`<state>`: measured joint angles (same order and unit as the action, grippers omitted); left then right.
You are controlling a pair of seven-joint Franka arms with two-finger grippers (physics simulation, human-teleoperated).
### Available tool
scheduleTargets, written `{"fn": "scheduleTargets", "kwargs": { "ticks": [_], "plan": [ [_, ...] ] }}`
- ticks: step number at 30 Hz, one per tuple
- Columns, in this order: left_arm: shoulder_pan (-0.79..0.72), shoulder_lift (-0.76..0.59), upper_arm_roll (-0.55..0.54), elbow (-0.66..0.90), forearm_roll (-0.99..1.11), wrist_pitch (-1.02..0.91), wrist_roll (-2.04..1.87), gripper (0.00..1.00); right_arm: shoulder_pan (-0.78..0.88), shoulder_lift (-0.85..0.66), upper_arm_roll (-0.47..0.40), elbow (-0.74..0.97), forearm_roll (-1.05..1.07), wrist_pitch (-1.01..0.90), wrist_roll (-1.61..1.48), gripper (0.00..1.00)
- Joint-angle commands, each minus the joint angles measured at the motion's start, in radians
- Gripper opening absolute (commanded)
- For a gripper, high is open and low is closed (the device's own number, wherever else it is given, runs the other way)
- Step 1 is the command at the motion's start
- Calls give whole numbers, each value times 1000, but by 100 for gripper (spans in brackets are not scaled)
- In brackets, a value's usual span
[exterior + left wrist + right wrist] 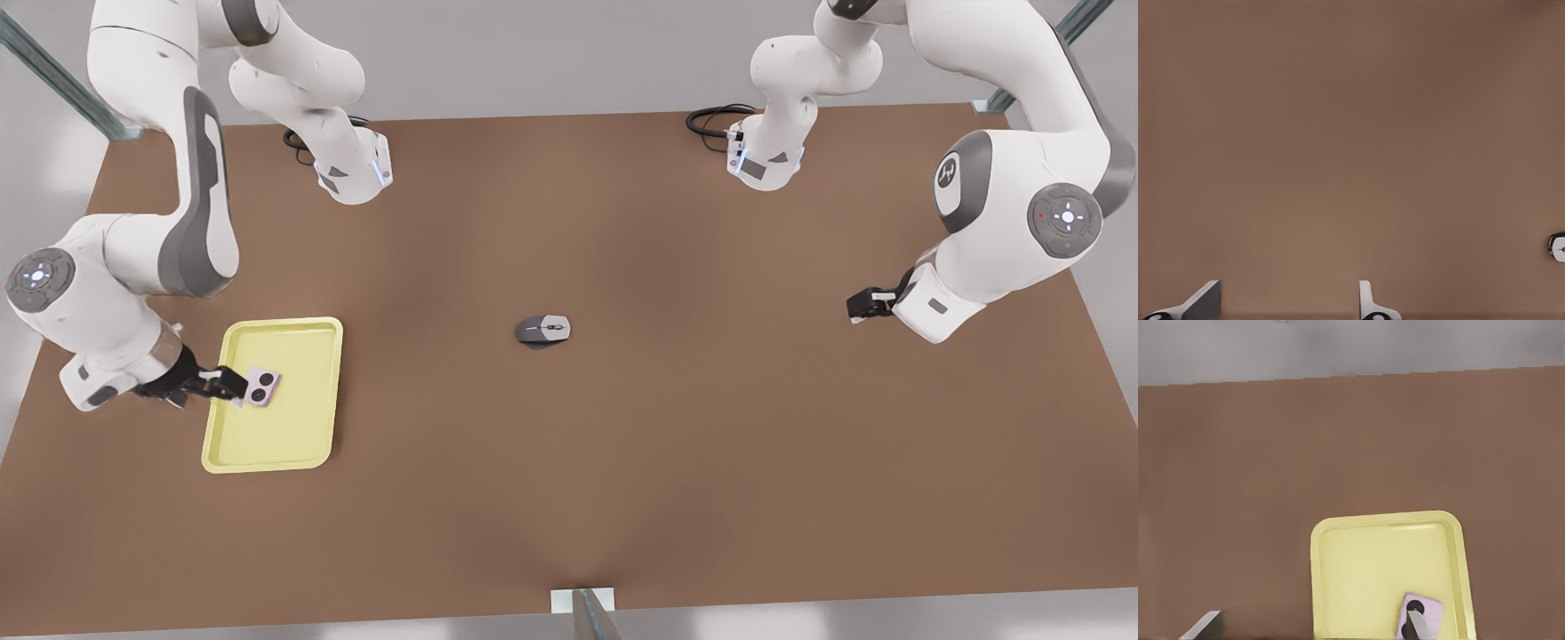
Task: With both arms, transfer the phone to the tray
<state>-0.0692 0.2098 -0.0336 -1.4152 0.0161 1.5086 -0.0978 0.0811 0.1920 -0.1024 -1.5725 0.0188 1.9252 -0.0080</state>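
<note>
Writing: no brand or label can be read on anything.
Phone: pale lilac slab, two black lenses up, lying inside the yellow tray near the rim that faces the front view's left.
Right gripper: at the front view's left, reaching over the tray's rim; fingers spread wide in the right wrist view, one fingertip over the phone's edge, the other out over the table. Contact with the phone cannot be told.
Left gripper: at the front view's right, waiting above bare table, fingers parted, holding nothing.
Computer mouse: grey, mid-table, well apart from both grippers.
</note>
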Motion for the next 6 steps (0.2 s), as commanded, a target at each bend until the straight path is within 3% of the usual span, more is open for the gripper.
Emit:
{"fn": "scheduleTargets", "kwargs": {
  "ticks": [1,6],
  "plan": [
    [0,-1,0,1,2,-4,7,100,-49,-34,76,109,-43,-474,-78,100],
    [0,0,0,1,2,-4,7,100,-60,-123,79,97,-60,-462,-87,100]
  ]
}}
